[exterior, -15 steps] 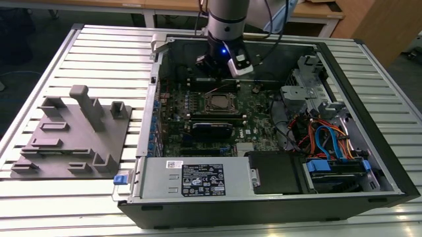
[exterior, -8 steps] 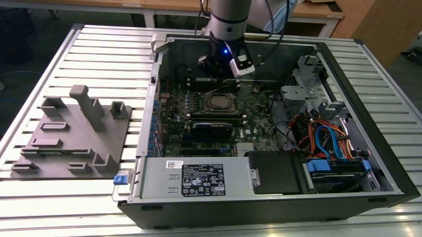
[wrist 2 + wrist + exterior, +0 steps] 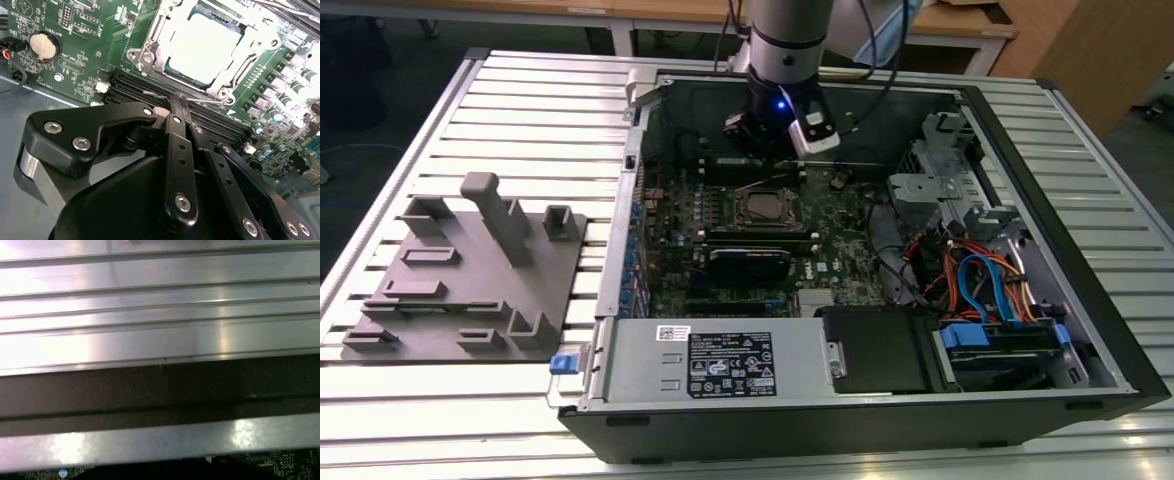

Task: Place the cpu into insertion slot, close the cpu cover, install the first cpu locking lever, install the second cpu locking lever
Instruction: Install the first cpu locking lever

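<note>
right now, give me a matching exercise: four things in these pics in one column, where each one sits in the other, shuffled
Things:
1. cpu
2. coin battery
3. grey fixture plate
4. blue cables

Places:
A. on the table outside the case, at the exterior view's left
B. inside the case, at the exterior view's right
C. in the window of the cpu cover
D. on the green motherboard, apart from the socket

Pairs: 1-C, 2-D, 3-A, 4-B

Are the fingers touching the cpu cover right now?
Apart. In the second wrist view the fingers end over the memory slots, short of the cpu cover.
</note>
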